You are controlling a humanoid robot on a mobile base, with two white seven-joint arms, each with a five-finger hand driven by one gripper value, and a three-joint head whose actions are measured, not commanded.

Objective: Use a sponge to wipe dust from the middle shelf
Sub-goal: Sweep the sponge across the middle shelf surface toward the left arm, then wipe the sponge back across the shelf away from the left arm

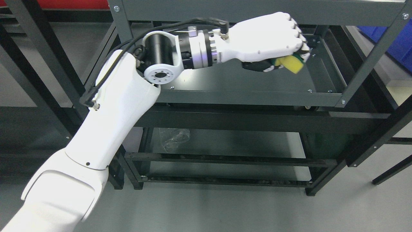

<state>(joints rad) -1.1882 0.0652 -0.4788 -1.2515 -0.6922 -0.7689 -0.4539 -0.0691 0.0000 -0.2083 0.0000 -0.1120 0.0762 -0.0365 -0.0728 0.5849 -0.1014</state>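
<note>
My left hand reaches in from the lower left over the dark grey middle shelf of a metal rack. Its fingers are curled shut on a yellow sponge with a green scouring layer. The sponge sticks out below the fist at the shelf's right part, well above the shelf surface; it does not touch it. The right arm is out of view.
The rack's upright posts and top frame surround the hand. A crumpled clear plastic bag lies on the lower level. Another dark frame stands at the right, and a blue bin is at the far right.
</note>
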